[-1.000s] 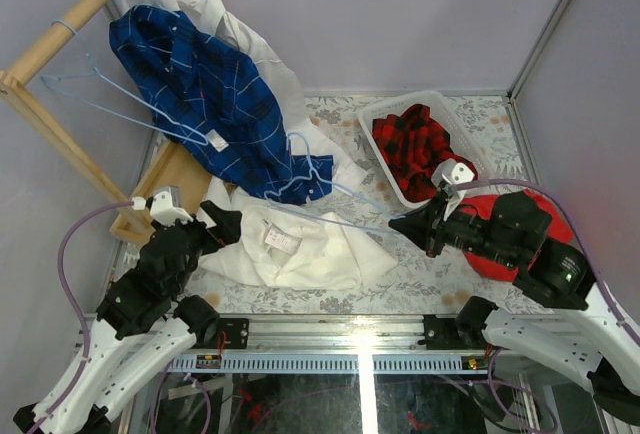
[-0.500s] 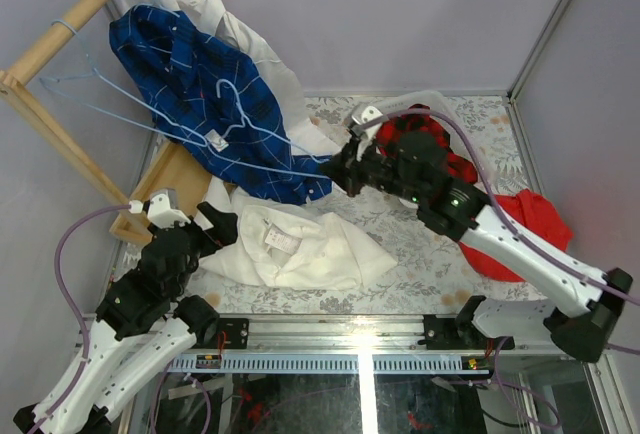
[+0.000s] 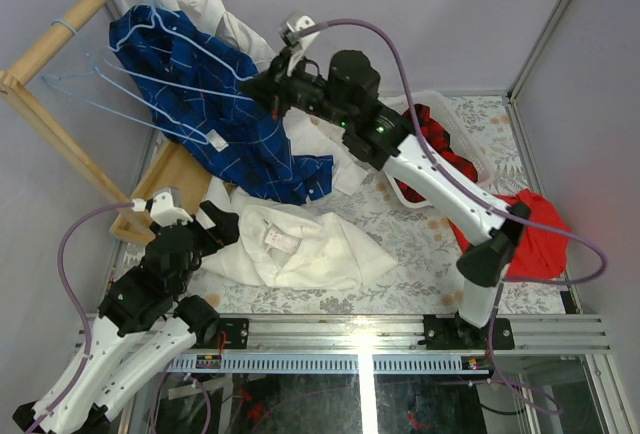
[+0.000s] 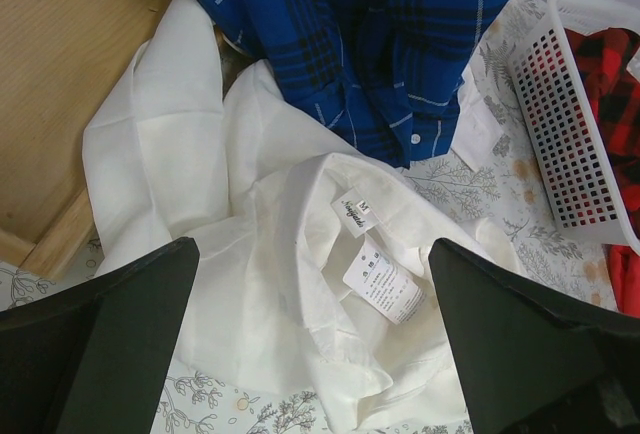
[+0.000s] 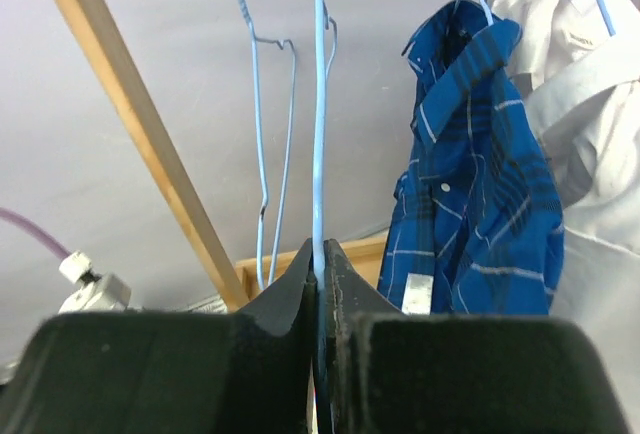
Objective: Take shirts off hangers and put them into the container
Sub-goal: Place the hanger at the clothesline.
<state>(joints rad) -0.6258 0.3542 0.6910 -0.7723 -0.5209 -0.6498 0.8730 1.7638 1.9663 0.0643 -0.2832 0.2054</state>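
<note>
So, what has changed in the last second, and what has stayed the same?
The right claw, shut on an empty light-blue hanger, swung from beside the basket on the near right up and to the far left, carrying the hanger toward the wooden rack. Unchanged: the left claw open above the white shirt on the table, the blue shirt hanging, the plaid shirt in the basket.

Floral-patterned table [image 3: 415, 279], crumpled white shirt [image 3: 300, 249], white basket [image 4: 560, 144], red cloth [image 3: 540, 239], wooden rack base [image 3: 170, 184]

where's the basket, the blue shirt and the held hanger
basket [image 4: 560, 124], left wrist view, perforated side wall
blue shirt [image 3: 230, 144], top view, middle of cloth
hanger [image 5: 318, 104], right wrist view, upright wire stretch
</note>
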